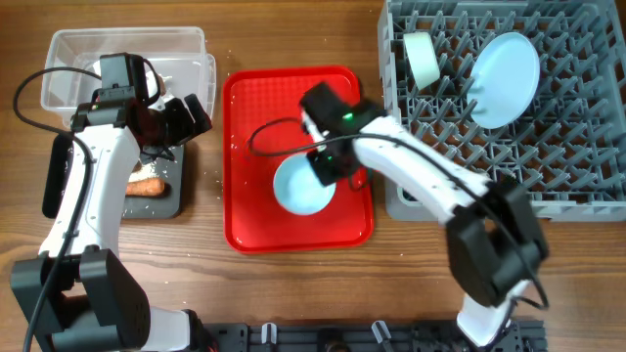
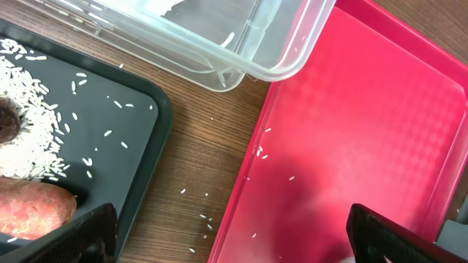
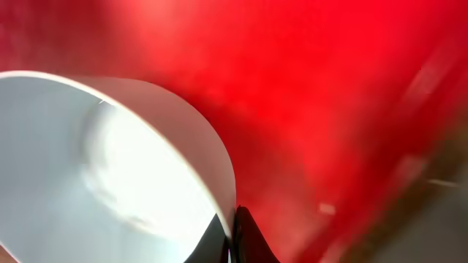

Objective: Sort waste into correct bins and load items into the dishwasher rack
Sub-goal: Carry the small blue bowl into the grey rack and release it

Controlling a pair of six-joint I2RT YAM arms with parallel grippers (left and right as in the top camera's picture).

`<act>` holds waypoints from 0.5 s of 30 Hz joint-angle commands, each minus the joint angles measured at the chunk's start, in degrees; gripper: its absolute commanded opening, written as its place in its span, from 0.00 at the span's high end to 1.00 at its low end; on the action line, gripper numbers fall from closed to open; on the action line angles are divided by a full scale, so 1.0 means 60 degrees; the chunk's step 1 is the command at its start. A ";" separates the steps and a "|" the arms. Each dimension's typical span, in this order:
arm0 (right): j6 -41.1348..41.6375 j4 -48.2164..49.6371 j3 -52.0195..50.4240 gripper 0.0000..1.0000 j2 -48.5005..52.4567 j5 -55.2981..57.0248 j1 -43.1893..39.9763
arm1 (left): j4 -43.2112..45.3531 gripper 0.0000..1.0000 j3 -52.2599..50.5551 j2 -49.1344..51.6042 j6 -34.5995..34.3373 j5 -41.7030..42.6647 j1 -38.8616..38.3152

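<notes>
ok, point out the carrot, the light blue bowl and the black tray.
carrot [image 2: 33,208], left wrist view, middle of its orange body.
light blue bowl [image 1: 296,191], overhead view, inside of the bowl.
black tray [image 2: 110,175], left wrist view, bare patch of its floor.

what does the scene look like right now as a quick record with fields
right pincer: shut on the rim of the light blue bowl, over the red serving tray
left pincer: open, holding nothing, above the edges of the black tray and the red serving tray
black tray holds: carrot, rice grains, brown lump
clear tub: just behind the black tray
dishwasher rack: light blue plate and pale green bowl, both tipped up among the pegs
</notes>
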 commanded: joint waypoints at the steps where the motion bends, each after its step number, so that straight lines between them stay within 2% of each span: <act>1: 0.0382 -0.0157 0.0350 0.96 -0.1428 0.1151 -0.0645 | 0.0018 0.00 0.0080 -0.0084 -0.0087 -0.0051 0.0022; 4: 0.0441 -0.0310 0.0350 0.96 -0.2280 0.2000 -0.1177 | 0.0018 0.00 0.0080 -0.0084 -0.0087 -0.0051 0.0022; 10: 0.0940 -0.0408 0.0350 0.96 -0.3701 0.4998 -0.2135 | 0.0018 0.00 0.0080 -0.0084 -0.0087 -0.0051 0.0022; 15: 0.1184 -0.0175 0.0350 0.96 -0.3861 0.7023 -0.2772 | 0.0018 0.00 0.0080 -0.0084 -0.0087 -0.0051 0.0022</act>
